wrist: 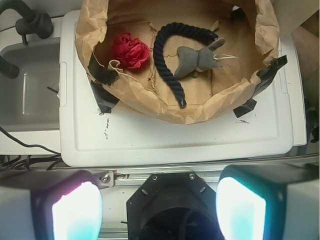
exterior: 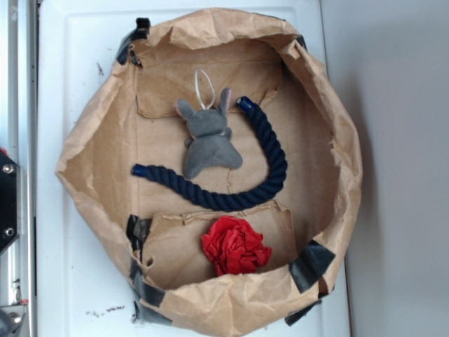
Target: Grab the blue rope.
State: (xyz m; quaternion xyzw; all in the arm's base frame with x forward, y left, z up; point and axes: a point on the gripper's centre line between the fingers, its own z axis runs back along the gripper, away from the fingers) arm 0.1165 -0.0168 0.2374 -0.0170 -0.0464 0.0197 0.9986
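The white counter [exterior: 63, 140] carries a taped-down paper bag [exterior: 330, 140], its walls rolled low, I judge, so I can reach inside. On its floor the blue rope [exterior: 270, 179] curls around the grey plush toy [exterior: 209, 144], touching it; a red crumpled ball [exterior: 235, 246] lies nearby. Only the wrist view shows my hand [wrist: 159, 207]: spread wide, empty, well short of the bag.

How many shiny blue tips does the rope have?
2. The blue rope has one tip beside the grey plush toy's ear, the other by the paper bag's side.
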